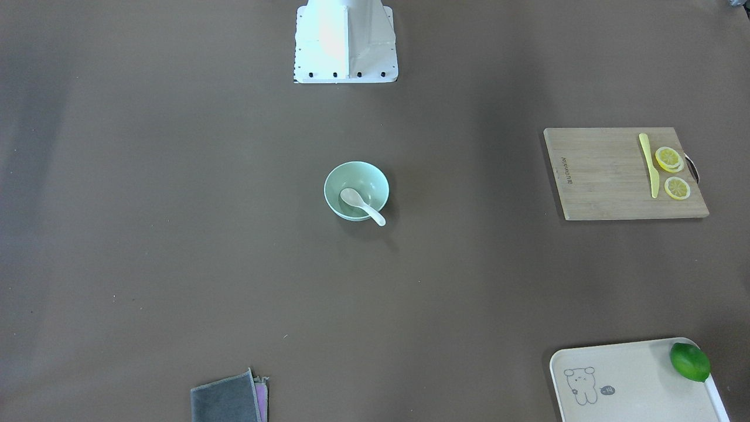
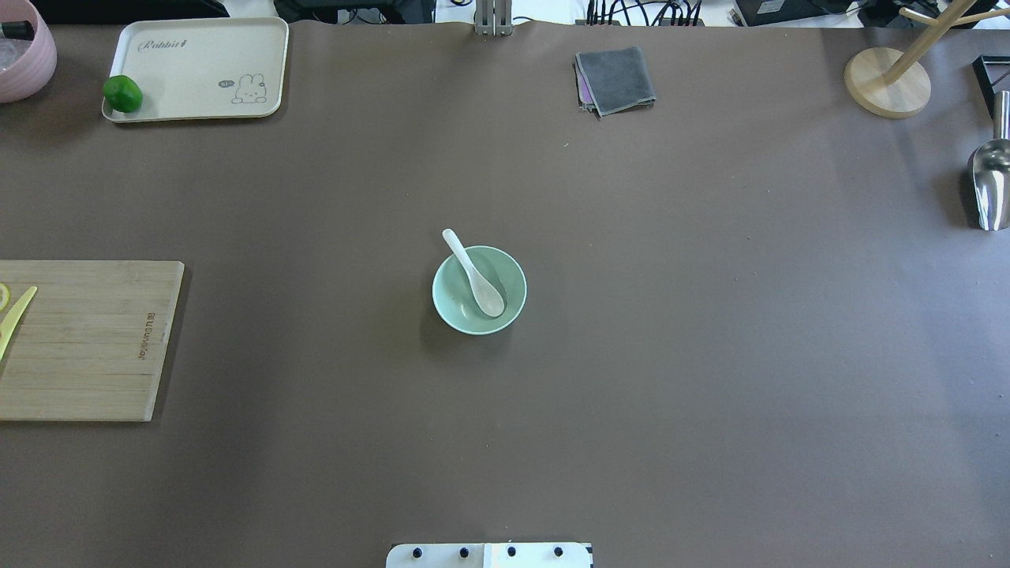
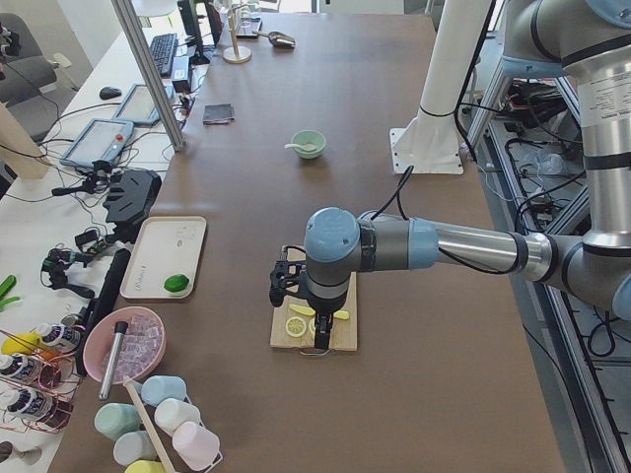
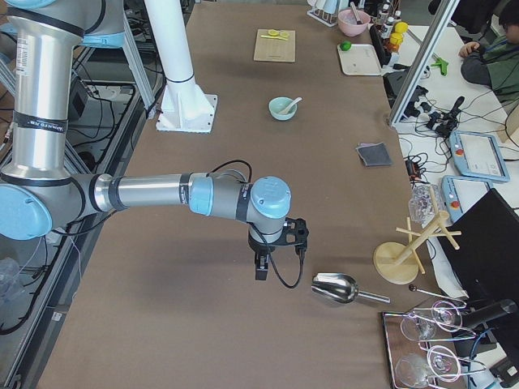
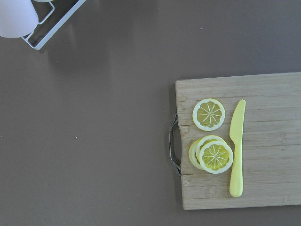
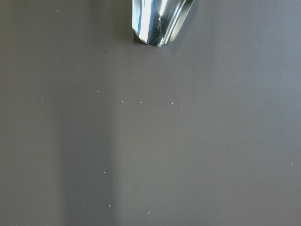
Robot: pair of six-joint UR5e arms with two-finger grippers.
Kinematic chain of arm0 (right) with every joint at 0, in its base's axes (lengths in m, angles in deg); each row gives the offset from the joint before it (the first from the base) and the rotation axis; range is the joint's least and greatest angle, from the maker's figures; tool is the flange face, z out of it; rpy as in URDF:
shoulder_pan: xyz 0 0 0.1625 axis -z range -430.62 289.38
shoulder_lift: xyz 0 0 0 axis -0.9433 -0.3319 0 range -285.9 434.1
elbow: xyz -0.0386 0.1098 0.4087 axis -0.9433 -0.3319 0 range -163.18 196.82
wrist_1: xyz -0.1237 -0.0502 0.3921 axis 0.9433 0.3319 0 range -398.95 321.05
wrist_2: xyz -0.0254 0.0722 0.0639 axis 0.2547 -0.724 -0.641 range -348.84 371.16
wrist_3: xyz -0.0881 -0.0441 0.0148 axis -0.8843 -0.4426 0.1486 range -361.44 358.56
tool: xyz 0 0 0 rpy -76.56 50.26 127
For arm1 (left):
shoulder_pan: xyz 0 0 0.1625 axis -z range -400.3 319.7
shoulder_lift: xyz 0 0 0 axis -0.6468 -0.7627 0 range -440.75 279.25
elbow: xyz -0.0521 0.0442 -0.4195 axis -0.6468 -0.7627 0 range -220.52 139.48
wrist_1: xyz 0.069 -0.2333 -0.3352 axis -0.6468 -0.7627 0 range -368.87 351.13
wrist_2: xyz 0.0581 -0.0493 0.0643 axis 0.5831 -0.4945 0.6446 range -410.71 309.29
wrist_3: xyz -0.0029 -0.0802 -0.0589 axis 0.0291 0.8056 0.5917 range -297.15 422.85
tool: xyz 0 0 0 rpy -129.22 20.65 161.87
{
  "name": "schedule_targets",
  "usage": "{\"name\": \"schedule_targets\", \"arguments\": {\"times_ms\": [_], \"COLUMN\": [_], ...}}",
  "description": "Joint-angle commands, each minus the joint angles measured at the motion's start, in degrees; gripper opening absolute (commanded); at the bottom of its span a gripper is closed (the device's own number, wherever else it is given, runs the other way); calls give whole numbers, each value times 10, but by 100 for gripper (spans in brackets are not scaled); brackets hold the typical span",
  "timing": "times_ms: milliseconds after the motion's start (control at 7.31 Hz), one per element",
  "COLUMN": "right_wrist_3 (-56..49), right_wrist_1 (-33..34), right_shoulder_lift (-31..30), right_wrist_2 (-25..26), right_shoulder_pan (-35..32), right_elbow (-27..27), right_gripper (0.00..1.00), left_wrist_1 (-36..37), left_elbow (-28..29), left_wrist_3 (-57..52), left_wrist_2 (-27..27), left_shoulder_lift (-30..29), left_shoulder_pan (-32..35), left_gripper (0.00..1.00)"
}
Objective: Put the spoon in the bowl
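Since the spoon (image 2: 476, 278) already lies with its scoop down inside the bowl (image 2: 450, 317) at the centre of the overhead frame, its handle leaning on the upper-left rim and poking out past it, you can judge the placing step done. Both arms are well apart from the bowl. The left gripper (image 3: 319, 338) hangs over the cutting board (image 5: 263, 94) in the lower middle of the left side view. Its wrist camera shows the lemon slices (image 5: 209, 114) and the yellow knife (image 5: 236, 150) lying on that board. The right gripper (image 4: 261, 267) hangs over bare table in the lower middle of the right side view, near the metal scoop (image 6: 157, 21). You see both sets of fingers only in those side views, so you cannot tell how far either is parted. Neither has the spoon, which sits in the bowl. The next move probably calls for nothing beyond checking that the spoon rests steady against the rim, and keeping both arms clear of the bowl so the handle is not knocked.
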Motion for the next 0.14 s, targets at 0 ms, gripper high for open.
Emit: {"name": "schedule_targets", "arguments": {"times_ms": [0], "right_wrist_3": [0], "right_wrist_1": [0], "right_shoulder_lift": [0], "right_wrist_2": [0], "right_shoulder_pan": [0], "right_elbow": [1], "right_gripper": [100], "left_wrist_1": [1], "left_elbow": [1], "left_wrist_3": [-1], "left_wrist_2": [0], "left_shoulder_lift": [1], "left_shoulder_pan": [0], "left_gripper": [98]}}
